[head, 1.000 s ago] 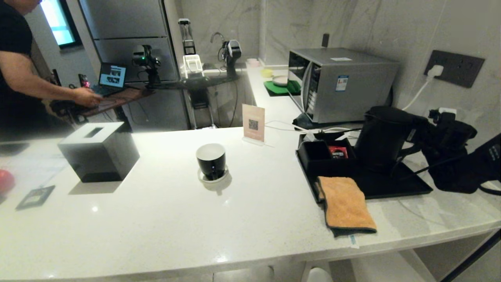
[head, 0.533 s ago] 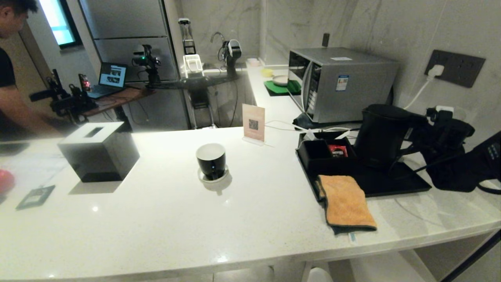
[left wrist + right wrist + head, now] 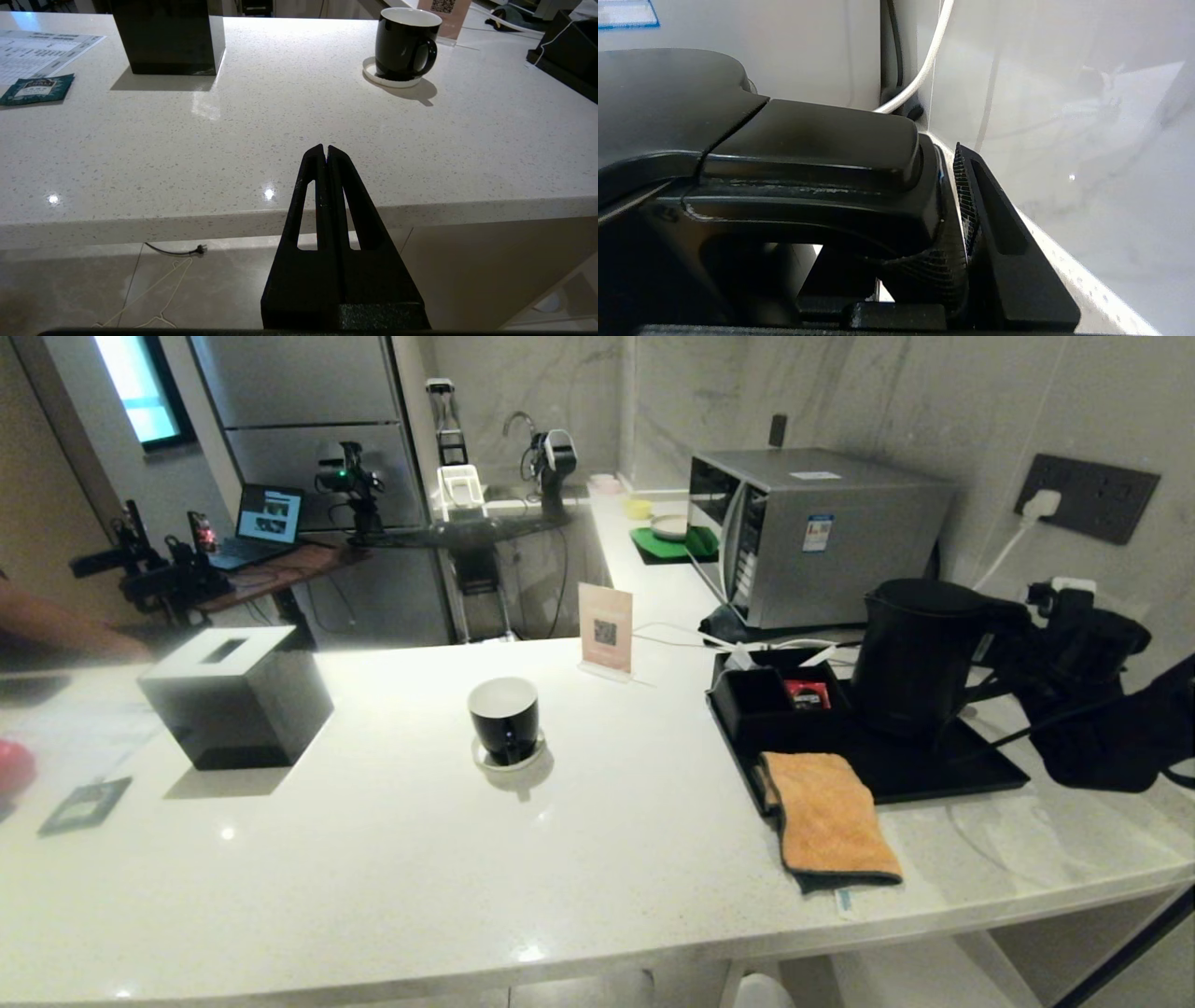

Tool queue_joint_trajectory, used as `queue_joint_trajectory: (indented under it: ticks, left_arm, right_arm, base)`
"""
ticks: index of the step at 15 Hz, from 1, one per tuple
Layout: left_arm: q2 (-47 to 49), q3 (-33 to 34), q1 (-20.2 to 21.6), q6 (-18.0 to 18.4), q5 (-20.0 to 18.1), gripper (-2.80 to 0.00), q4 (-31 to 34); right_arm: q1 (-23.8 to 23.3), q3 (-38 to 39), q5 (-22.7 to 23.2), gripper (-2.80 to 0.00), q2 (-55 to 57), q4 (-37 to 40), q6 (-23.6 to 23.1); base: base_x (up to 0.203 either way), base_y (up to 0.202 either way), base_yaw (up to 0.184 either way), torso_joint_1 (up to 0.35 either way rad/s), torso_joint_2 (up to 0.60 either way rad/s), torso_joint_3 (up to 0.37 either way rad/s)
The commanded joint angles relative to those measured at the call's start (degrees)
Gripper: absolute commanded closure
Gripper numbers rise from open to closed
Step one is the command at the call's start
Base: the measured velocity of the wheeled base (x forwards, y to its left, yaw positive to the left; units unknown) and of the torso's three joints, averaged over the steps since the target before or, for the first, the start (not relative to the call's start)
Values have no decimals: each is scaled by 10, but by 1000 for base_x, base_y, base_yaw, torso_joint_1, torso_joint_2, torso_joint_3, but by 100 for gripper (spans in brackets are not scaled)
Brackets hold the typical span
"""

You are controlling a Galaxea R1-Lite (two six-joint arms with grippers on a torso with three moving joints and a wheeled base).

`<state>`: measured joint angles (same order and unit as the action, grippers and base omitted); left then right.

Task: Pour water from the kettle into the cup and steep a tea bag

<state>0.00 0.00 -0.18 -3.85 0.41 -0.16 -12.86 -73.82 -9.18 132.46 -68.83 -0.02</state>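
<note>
I have the right gripper (image 3: 1013, 639) clamped on the handle of the kettle (image 3: 910, 653), which sits on the tray (image 3: 971, 770). The cup (image 3: 504, 719) stands well left of the tray. Left gripper (image 3: 325, 154) is clenched, empty. Step 1, I judge: lift, carry over, tilt carefully.

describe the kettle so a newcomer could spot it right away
On the white countertop, look to the right, in front of the silver microwave, where a black tray sits. The kettle stands on it: tall, matte black, loop handle, far bigger than the cup and not cube-shaped like the tissue box.
</note>
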Motion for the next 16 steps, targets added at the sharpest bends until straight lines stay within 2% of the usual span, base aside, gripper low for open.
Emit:
queue_joint_trajectory:
  ticks: [1,16]
  left_arm:
    - [0,0,0,0,0,0,0]
    - [0,0,0,0,0,0,0]
  right_arm:
    - [-1,27,0,0,-35,-5,0]
    - [17,199,0,0,-217,-21,40]
  base:
    - [0,0,0,0,0,0]
    - [0,0,0,0,0,0]
